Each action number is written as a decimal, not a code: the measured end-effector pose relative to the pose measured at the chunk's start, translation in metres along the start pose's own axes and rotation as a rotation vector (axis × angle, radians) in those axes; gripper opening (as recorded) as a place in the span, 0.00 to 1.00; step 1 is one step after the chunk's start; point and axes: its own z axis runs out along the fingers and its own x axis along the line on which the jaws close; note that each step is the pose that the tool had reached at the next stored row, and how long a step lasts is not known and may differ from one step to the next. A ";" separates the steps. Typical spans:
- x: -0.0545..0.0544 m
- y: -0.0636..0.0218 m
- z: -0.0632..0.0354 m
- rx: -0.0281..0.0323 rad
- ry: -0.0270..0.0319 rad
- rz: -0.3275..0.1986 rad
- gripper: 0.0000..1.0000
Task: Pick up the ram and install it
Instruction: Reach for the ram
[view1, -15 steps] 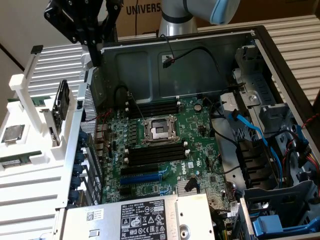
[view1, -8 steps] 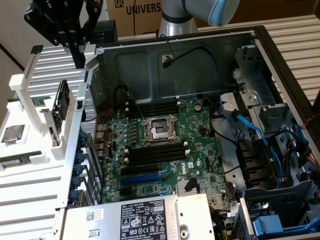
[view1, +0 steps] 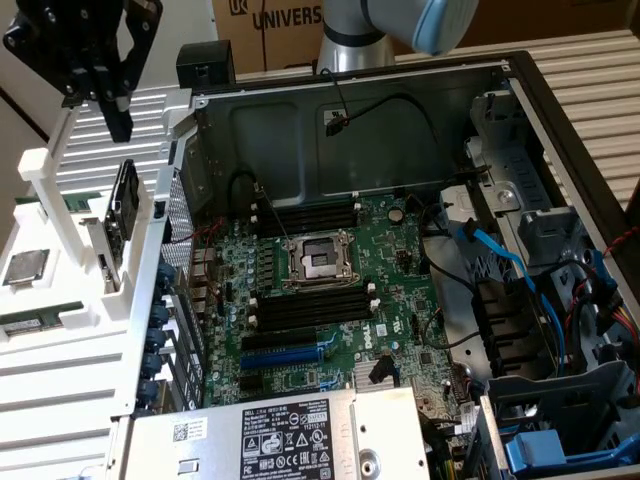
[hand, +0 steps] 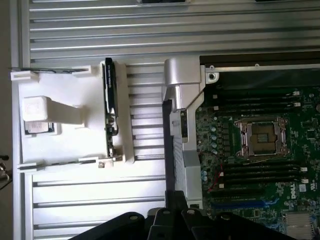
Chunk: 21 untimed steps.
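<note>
Ribbed metal tabletop (view1: 590, 75) carries an open computer case (view1: 350, 130) with its motherboard (view1: 330, 300) exposed, and a white parts holder (view1: 70, 300) stands beside it on the exterior view's left. The ram (view1: 32, 324) lies in a slot of that holder, just beside the square processor chip (view1: 25, 268) and near an upright black card (view1: 125, 205). The gripper (view1: 119, 128) hangs above the holder, well apart from the ram, its fingers pressed together with nothing between them.
</note>
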 end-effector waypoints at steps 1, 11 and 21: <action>0.004 -0.0003 0.0000 0.0002 -0.0001 0.000 0.11; 0.050 -0.0036 0.0002 0.0033 -0.0001 0.000 0.11; 0.096 -0.0069 0.0047 0.0254 -0.0016 -0.001 0.11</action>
